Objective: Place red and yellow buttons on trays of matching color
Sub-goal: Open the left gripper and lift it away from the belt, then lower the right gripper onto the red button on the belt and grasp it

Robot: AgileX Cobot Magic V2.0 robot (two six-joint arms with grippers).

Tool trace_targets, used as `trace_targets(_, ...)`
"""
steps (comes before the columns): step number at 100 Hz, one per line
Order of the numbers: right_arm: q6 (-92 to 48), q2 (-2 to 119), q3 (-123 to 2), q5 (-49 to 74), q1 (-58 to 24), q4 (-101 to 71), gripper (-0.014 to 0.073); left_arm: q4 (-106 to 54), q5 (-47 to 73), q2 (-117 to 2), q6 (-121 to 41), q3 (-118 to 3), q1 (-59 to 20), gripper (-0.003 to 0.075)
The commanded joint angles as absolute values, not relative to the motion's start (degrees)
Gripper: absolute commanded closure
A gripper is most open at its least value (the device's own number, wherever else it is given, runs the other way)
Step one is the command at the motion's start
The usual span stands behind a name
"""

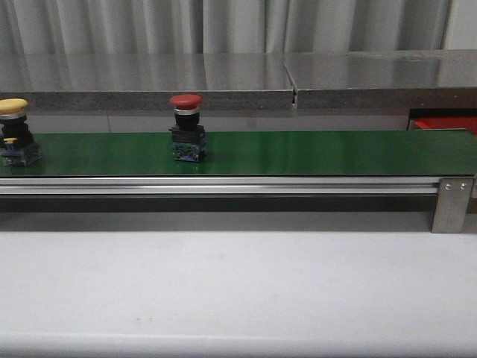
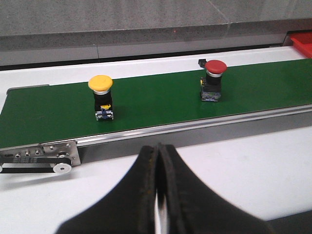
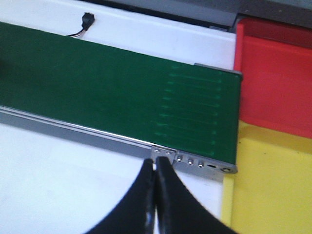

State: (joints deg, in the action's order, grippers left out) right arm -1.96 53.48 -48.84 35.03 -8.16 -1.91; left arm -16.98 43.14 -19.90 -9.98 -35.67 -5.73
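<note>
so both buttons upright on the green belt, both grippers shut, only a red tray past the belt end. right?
Not quite: the right wrist view shows a yellow tray beside the red tray past the belt end. The rest holds.

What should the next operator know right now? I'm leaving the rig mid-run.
Left claw: shut, empty, hanging over the white table in front of the belt.
Right claw: shut, empty, near the belt's end by the trays.
Yellow button and red button both stand upright on the green belt, red nearer the trays.
Red tray and yellow tray sit side by side past the belt's end; no buttons visible in them.
Done: nothing placed. Left: both buttons.
</note>
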Motion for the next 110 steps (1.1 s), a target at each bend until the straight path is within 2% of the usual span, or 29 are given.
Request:
trace_targets(1,-2.39,57.15,-53.62,32.79,-9.93,-1.93,0.0710,-18.14,39.42,-20.47,-9.83,-37.09,-6.23,0.0741)
trace_targets(27,-2.46,66.67,-61.05,32.58,-16.98,-2.33,0.0710,-18.14,39.42,-20.47,-9.83,-37.09,-6.23,0.0741)
trace_targets(52,-2.46,76.27,-72.38,36.00,-20.28,-2.43,0.0697,-18.14,39.42,-20.47,-9.83,-37.09,-6.23,0.0741)
trace_targets(57,-2.46,78.65,-75.35,38.13,-20.74,-2.59,0.0649,-18.14,39.42,-20.47,-9.83,-37.09,-6.23,0.0741)
trace_targets(61,-2.46,80.78,-77.87,39.73,-21.21,-2.75,0.0571,-18.14,39.42,-20.47,-9.83,-37.09,-6.23,0.0741)
trace_targets(66,-2.46,83.22,-80.71,41.22,-21.84,-2.99,0.0442,-18.14,39.42,-20.47,-9.83,-37.09,-6.23,0.0741)
trace_targets(76,-2.46,88.06,-86.25,44.46,-23.63,-3.21,0.0123,-18.14,39.42,-20.47,-9.83,-37.09,-6.23,0.0741)
trace_targets(83,-2.46,91.48,-90.05,47.14,-24.90,-3.21,-0.0002,-18.14,39.42,-20.47,-9.83,-37.09,-6.23,0.0741)
trace_targets(87,-2.46,93.54,-92.31,48.87,-25.53,-3.21,-0.0018,-18.14,39.42,-20.47,-9.83,-37.09,-6.23,0.0741)
trace_targets(110,-4.93,105.05,-104.11,60.10,-27.89,-4.43,0.0033,-18.14,39.42,-20.47,-9.83,-37.09,-6.23,0.0741)
